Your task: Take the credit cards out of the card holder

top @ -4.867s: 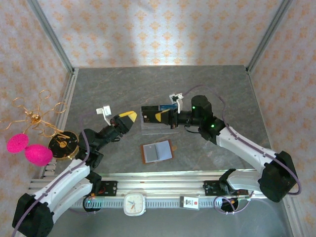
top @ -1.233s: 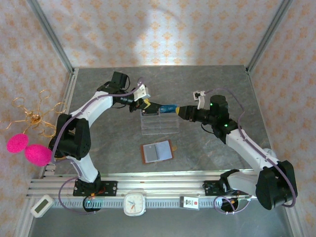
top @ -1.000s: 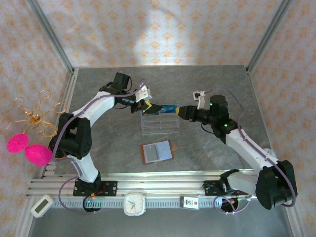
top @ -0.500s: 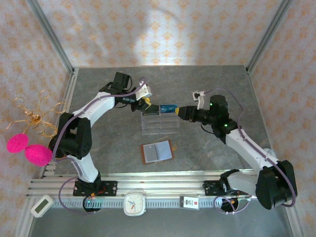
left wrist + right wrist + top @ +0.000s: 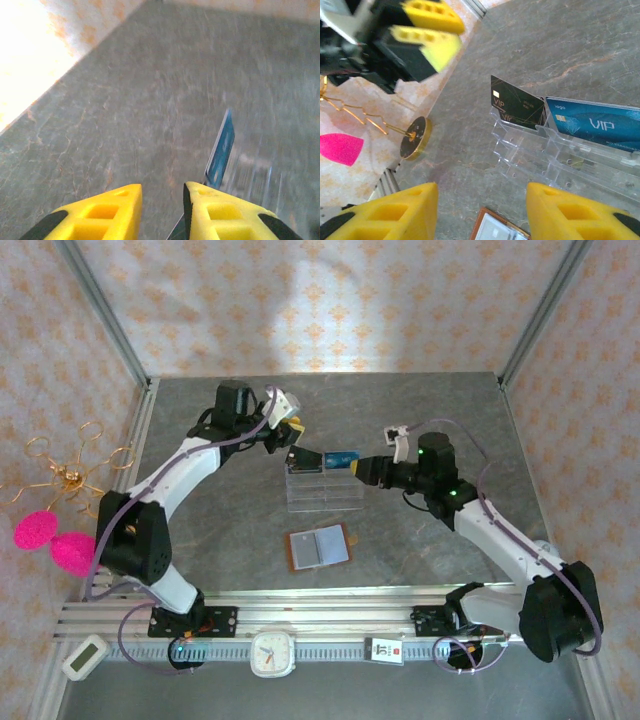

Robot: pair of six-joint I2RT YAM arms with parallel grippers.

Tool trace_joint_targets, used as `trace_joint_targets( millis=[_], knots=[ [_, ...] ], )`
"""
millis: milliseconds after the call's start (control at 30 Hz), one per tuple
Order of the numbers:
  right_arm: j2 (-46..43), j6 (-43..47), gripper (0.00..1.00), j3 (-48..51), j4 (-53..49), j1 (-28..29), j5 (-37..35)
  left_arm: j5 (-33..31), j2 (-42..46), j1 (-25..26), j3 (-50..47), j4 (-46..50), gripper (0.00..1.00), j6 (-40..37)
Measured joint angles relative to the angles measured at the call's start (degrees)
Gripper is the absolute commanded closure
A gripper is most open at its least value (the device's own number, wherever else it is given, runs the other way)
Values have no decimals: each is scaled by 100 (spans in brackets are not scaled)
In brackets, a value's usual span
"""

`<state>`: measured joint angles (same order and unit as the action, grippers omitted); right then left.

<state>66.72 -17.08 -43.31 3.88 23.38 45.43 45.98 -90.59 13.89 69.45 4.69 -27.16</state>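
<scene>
The brown card holder (image 5: 318, 547) lies spread open on the table in front of the clear stand, with pale grey credit cards (image 5: 322, 545) in its pockets. Its corner (image 5: 496, 231) shows between my right fingers in the right wrist view. My left gripper (image 5: 292, 432) hovers open behind the stand's left end, holding nothing; its yellow fingers (image 5: 120, 207) frame bare table. My right gripper (image 5: 360, 469) is half open at the stand's right end, also holding nothing (image 5: 480, 210). The left gripper (image 5: 427, 32) is visible from the right wrist.
A clear acrylic tiered stand (image 5: 322, 492) holds a black card (image 5: 303, 460) and a blue card (image 5: 341, 457) in its back row. A gold wire ornament (image 5: 70, 480) with pink sponges (image 5: 60, 545) stands at the left. A clock (image 5: 271, 653) and a white timer (image 5: 84, 656) sit by the front rail.
My left gripper has pulled back and up-left from the black card, which stays in the stand. The right gripper has edged slightly left.
</scene>
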Motion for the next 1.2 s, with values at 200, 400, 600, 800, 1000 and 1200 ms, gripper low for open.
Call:
trace_joint_targets(
  millis=[200, 400, 600, 800, 1000, 1200],
  knots=[
    [592, 131, 29, -649, -317, 767, -1008, -529, 1062, 48, -1757, -2155, 62, 2312],
    [1768, 374, 15, -1766, -511, 1672, -2457, -1239, 2435, 160, -3558, -3486, 55, 4212],
    [3117, 579, 14, -2929, -719, 2004, -3644, -1832, 3827, 225, -4072, -3534, 28, 4970],
    [4127, 789, 14, -3998, -1152, 2122, -4430, -2260, 4675, 225, -4188, -3493, 1, 5327],
    [4662, 981, 15, -4809, -1674, 2262, -5029, -2463, 4710, 225, -4188, -3307, 1, 5416],
    [4704, 1078, 16, -4876, -2090, 2321, -5445, -2573, 4706, 225, -4188, -3198, 1, 5436]
  ],
)
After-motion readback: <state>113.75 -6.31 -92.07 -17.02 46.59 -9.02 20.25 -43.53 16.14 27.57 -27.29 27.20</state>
